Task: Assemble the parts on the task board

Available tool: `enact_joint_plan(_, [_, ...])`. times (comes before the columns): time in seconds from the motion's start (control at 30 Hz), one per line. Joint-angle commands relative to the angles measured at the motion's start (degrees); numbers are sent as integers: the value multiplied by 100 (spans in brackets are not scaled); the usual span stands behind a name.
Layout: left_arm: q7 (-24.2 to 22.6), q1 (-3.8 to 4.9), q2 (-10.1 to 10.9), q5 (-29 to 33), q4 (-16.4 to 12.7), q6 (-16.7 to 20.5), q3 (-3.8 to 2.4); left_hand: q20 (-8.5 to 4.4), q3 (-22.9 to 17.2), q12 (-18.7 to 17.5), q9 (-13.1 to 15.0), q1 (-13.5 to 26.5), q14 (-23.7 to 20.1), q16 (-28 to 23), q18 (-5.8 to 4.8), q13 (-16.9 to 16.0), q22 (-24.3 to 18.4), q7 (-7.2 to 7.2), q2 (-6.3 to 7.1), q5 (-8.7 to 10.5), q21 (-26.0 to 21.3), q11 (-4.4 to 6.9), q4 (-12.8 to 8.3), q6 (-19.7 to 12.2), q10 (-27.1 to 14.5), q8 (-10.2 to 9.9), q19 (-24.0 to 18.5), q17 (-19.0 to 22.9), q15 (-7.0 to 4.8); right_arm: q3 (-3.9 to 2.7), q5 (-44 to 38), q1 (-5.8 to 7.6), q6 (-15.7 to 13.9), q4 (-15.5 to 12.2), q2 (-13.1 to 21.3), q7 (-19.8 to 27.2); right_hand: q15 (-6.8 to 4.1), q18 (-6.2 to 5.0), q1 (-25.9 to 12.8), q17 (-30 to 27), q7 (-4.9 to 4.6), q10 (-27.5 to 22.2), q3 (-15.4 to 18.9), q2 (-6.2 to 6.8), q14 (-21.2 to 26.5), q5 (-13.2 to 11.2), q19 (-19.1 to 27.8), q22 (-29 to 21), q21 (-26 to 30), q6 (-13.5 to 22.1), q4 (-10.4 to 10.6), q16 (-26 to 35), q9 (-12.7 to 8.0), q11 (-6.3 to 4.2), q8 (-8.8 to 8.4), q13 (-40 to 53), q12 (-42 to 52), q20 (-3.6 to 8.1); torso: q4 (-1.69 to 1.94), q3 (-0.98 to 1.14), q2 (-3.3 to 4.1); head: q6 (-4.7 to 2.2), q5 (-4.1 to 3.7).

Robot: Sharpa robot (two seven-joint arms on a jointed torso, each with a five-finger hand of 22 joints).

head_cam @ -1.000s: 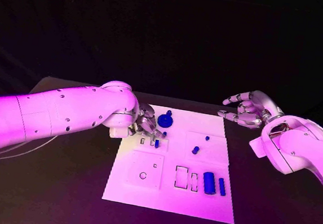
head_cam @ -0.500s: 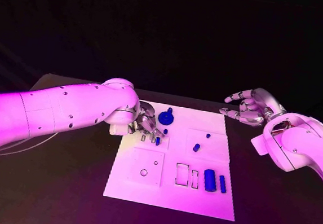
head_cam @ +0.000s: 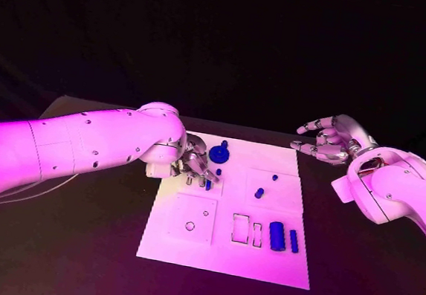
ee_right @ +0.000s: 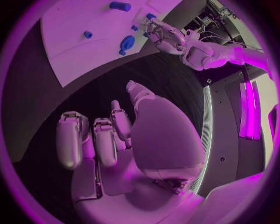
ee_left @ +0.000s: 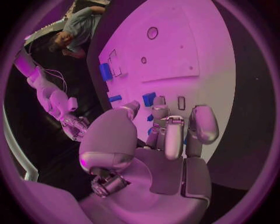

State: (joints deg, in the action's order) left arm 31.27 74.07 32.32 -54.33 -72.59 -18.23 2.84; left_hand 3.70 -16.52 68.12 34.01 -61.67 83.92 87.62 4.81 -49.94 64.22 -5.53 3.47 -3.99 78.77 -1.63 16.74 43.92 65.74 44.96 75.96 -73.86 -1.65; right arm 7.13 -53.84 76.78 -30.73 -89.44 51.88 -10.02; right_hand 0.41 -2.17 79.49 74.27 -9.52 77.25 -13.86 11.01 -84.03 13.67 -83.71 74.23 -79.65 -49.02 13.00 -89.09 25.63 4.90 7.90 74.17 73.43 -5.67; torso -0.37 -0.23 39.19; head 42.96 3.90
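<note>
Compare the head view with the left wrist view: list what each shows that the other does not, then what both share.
Head view alone: the whole white board on the black table, the round blue knob at its far end, and the small blue peg near its middle.

Left wrist view alone: the left hand's inner side, its fingers curled down over small blue pieces at the board's edge; whether they grip one is unclear.

Both: the left hand, the right hand held off the board holding nothing, and the blue cylinder beside the blue bar.

No readable text, labels, brands or numbers appear on anything here
</note>
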Motion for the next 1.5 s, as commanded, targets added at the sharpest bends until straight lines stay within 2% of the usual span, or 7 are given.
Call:
enact_joint_plan(0.03, [-7, 8, -23, 18, -3, -33, 0, -8, 156, 61, 115, -14, 485, 84, -12, -65, 125, 33, -107, -56, 114, 47, -11, 0, 33, 139, 143, -1270, -62, -2, -13, 2, 19, 1, -6, 0, 3, -37, 7, 1232, -17, -108, 18, 3, -505, 102, -136, 925, 33, -11, 156, 74, -28, -16, 11, 6, -37, -68, -1, 1, 1, 2, 4])
enact_joint_plan(0.5, [-13, 5, -94, 77, 103, -42, 62, -12, 20, 76, 197, -251, 486, 85, -13, -86, 147, 44, -203, -58, 133, 57, -18, -21, 31, 149, 131, -1278, -72, -2, -16, 2, 39, 12, -14, -17, 2, -37, 9, 1229, -16, -105, 12, 0, -504, 105, -136, 925, 34, -13, 162, 75, -28, -17, 14, 7, -34, -67, -3, 3, 3, 30, -5])
enact_joint_plan(0.9, [-23, 4, -87, 165, 106, -51, 74, -29, -333, 93, 341, -614, 485, 78, -15, -125, 188, 84, -241, -56, 158, 92, -48, -8, 49, 194, 124, -1279, -98, -1, -17, 1, 60, 35, -30, -38, -1, -39, 19, 1224, -13, -100, -7, -10, -502, 124, -134, 921, 42, -22, 172, 78, -28, -20, 23, 7, -31, -65, 1, 3, 5, 42, -5])
enact_joint_plan(1.13, [-53, 4, -77, 365, 111, -10, 75, -69, -1100, 72, 585, -1019, 482, 65, -18, -128, 220, 134, -167, -59, 173, 141, -222, -65, 50, 273, 115, -1269, -144, -1, -18, 1, 71, 46, -34, -48, -6, -38, 40, 1226, -10, -96, -49, -2, -503, 211, -137, 922, 44, -25, 187, 79, -33, -25, 33, 4, -27, -58, 2, 4, 6, 56, 0])
enact_joint_plan(1.23, [-67, 4, -71, 449, 115, 26, 75, -73, -1615, 48, 695, -1098, 480, 59, -17, -113, 222, 129, -80, -44, 173, 140, -394, -108, 47, 287, 102, -1267, -144, 0, -20, 1, 77, 51, -36, -52, -9, -37, 47, 1227, -9, -98, -73, 12, -504, 280, -140, 925, 43, -25, 200, 79, -37, -27, 38, -2, -29, -55, 2, 5, 4, 64, 4])
enact_joint_plan(1.3, [-73, 4, -65, 480, 117, 42, 75, -62, -2206, 31, 822, -1035, 480, 57, -17, -103, 236, 107, 4, -37, 179, 128, -593, -136, 64, 318, 96, -1270, -122, 0, -21, 1, 81, 53, -37, -55, -10, -37, 52, 1228, -8, -96, -88, 19, -504, 316, -141, 925, 44, -24, 206, 79, -39, -27, 41, -2, -27, -54, 3, 5, 3, 67, 5])
enact_joint_plan(1.5, [-87, 4, -31, 659, 116, 149, 73, -51, -2529, 44, 933, -887, 476, 48, -18, -125, 245, 109, 99, -35, 182, 125, -751, -136, 99, 353, 91, -1260, -128, 0, -22, 0, 90, 63, -46, -54, -10, -36, 53, 1225, -9, -96, -94, 22, -503, 331, -142, 927, 42, -24, 208, 80, -40, -28, 43, -3, -27, -53, -2, 8, 6, 77, 9])
